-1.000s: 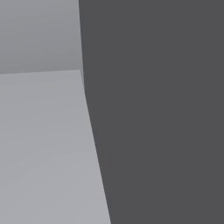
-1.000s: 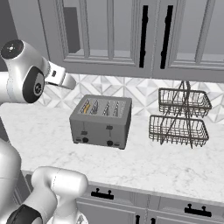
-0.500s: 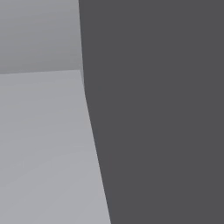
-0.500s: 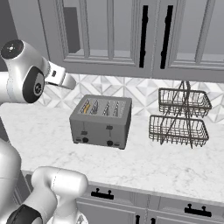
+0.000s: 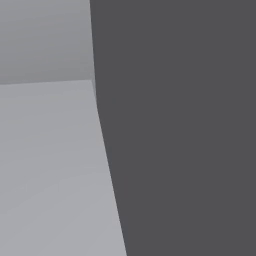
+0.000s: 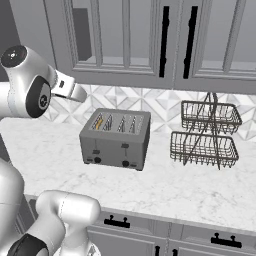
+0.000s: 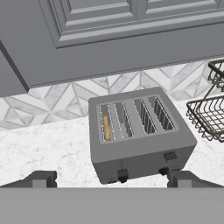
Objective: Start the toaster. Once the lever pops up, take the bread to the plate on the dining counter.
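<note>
A grey four-slot toaster [image 6: 116, 139] stands on the white marble counter [image 6: 165, 192] against the tiled wall. The bread [image 7: 106, 127] sits upright in the leftmost slot of the toaster [image 7: 140, 135], only its tan top edge showing. Dark levers and knobs sit on the toaster's front face. My gripper [image 7: 113, 179] hovers above and in front of the toaster, open, with its fingertips [image 7: 41, 178] wide apart and nothing between them. In the right base view my hand [image 6: 67, 88] hangs up and left of the toaster. The plate and the dining counter are out of view.
A two-tier dark wire basket rack [image 6: 206, 134] stands on the counter right of the toaster. Grey wall cabinets [image 6: 150, 40] hang low above it. Drawer fronts with black handles [image 6: 116, 222] run below the counter edge. A dark flat panel [image 5: 180, 130] stands close before the left base camera.
</note>
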